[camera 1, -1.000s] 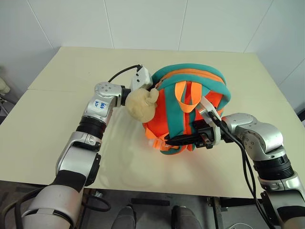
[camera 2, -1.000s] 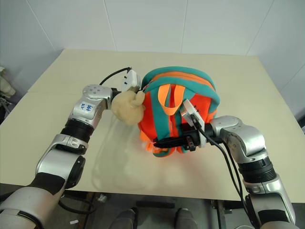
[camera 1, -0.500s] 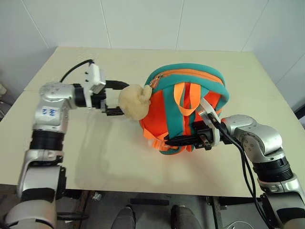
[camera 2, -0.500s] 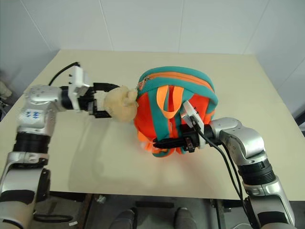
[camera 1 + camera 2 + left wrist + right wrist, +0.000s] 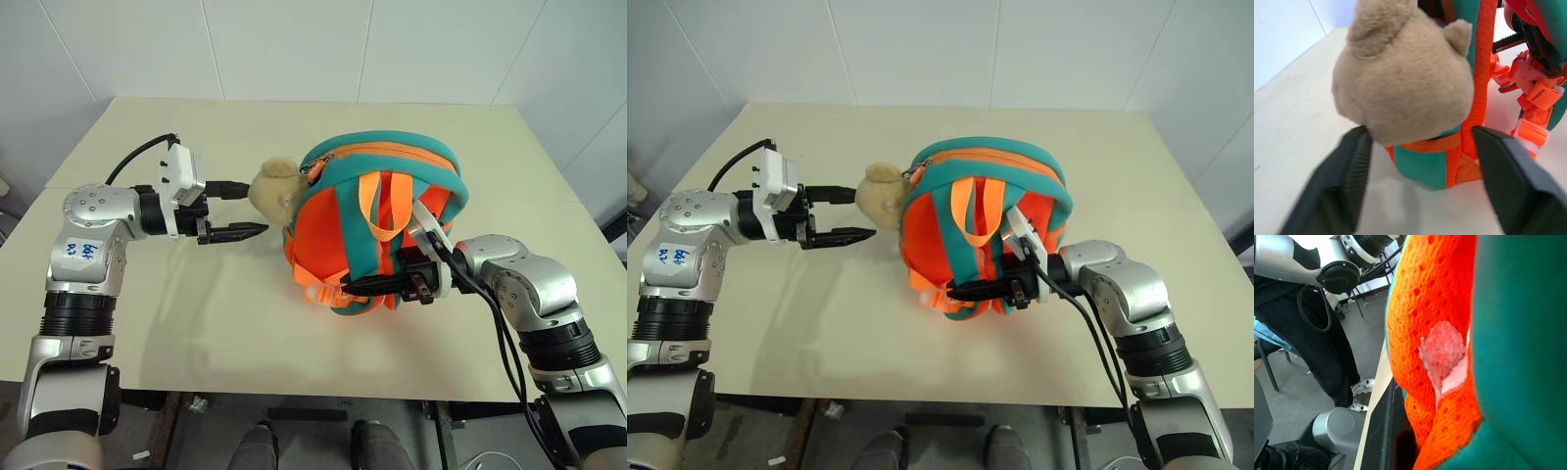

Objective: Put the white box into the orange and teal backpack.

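While the orange and teal backpack [image 5: 377,230] stands upright near the middle of a cream table [image 5: 147,323], both robot arms are seen reaching in toward it from opposite sides. The left arm is bent at the elbow, with its forearm held level and pointed toward the bag. The left gripper [image 5: 247,209] is seen with its two black fingers apart, and nothing is clamped between them. Its tips are placed just beside a tan plush toy [image 5: 273,185], which hangs from the backpack's side. From the left wrist camera, the plush toy [image 5: 1403,73] is seen close ahead between the two spread fingers [image 5: 1332,188], with the near finger at its lower edge; contact cannot be judged.

The right arm is folded inward across the front of the bag, its gripper pointed to the robot's left. The right gripper [image 5: 358,287] is closed on the backpack's lower front, where orange webbing and teal trim are bunched. Orange mesh fabric and teal trim are pressed against the lens of the right wrist camera.

The backpack's curved top is outlined by a teal and orange band. Its contents cannot be seen, and the white box cannot be located. A person's dark trouser legs [image 5: 1317,347] are seen standing on the floor beyond the table edge.
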You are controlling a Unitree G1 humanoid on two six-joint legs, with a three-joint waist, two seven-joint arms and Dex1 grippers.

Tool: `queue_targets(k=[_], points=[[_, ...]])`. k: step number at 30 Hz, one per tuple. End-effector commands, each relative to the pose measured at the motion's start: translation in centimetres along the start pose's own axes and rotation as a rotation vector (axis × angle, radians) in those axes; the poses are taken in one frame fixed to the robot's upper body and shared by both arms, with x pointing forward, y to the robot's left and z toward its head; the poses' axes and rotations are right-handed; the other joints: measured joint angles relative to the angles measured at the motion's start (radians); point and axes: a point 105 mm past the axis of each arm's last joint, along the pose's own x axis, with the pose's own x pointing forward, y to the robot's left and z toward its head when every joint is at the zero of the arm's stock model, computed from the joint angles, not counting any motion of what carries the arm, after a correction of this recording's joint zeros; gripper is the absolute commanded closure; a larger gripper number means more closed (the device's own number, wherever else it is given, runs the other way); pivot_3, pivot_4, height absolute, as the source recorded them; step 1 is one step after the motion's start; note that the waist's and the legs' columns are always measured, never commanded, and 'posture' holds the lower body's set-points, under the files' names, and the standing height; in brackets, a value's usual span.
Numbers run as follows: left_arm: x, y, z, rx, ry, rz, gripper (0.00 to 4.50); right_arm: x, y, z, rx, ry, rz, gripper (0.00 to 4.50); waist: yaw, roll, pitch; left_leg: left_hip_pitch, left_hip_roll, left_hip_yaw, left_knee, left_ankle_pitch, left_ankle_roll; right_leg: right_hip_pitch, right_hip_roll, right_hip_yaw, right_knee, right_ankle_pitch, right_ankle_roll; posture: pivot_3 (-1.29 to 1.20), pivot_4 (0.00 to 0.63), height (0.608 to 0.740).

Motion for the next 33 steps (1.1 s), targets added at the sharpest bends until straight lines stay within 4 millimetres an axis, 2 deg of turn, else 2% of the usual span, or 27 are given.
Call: queue_targets(k=[1,7,9,14,18,25,30,33], points=[[-0.3,0.5,-0.3,-0.001,0.004,0.023,2.56,0.1,0.4,0.4,-0.026,-0.011,0.016,4.23,0.001,0.000,0.000,0.000,0.000,0.000,0.000,0.000,0.000,0.000,0.000,0.000,0.000,0.000,0.000,0.00,0.150,0.740],[-1.2,2.1,-2.5,-0.039,0.034,0.104,4.47,0.0,0.5,0.5,-0.025,-0.017,0.003,4.23,0.000,0.000,0.000,0.000,0.000,0.000,0.000,0.000,0.000,0.000,0.000,0.000,0.001,0.000,0.000,0.00,0.150,0.740],[-0.8,2.6,-2.9,-0.041,0.028,0.125,4.47,-0.1,0.4,0.4,-0.025,-0.019,-0.004,4.23,0.002,0.000,0.000,0.000,0.000,0.000,0.000,0.000,0.000,0.000,0.000,0.000,0.000,0.000,0.000,0.00,0.150,0.740],[1.8,3.3,-3.0,-0.036,-0.023,0.121,4.47,-0.1,0.4,0.5,-0.026,-0.024,-0.013,4.23,0.014,0.000,0.000,0.000,0.000,0.000,0.001,0.000,0.000,0.000,0.000,0.000,0.000,0.000,0.000,0.00,0.150,0.740],[4.6,2.5,-1.8,-0.038,-0.096,0.034,4.47,-0.1,0.4,0.6,-0.028,-0.028,-0.019,4.23,0.016,0.000,0.000,0.000,0.000,0.000,0.001,0.000,0.000,0.000,0.000,0.000,0.000,0.000,0.000,0.00,0.150,0.740],[7.2,1.8,-0.1,-0.066,-0.204,-0.031,4.47,-0.1,0.5,0.4,-0.022,-0.035,-0.031,4.23,0.016,0.000,0.000,0.000,0.000,0.000,0.001,0.001,-0.001,0.000,0.000,0.000,0.000,0.000,0.000,0.00,0.150,0.740],[8.6,1.3,-0.3,-0.068,-0.205,-0.058,4.47,0.1,0.6,0.4,-0.018,-0.041,-0.034,4.23,0.018,0.000,0.000,0.000,0.000,0.000,0.002,0.001,-0.001,0.000,0.000,0.000,0.000,0.000,0.000,0.00,0.150,0.740],[10.1,0.6,-0.8,-0.066,-0.180,-0.081,4.47,0.2,0.6,0.4,-0.018,-0.047,-0.035,4.23,0.025,0.000,0.000,0.000,0.000,0.000,0.002,0.001,-0.001,0.000,0.000,0.000,0.000,0.000,0.000,0.00,0.150,0.740]])
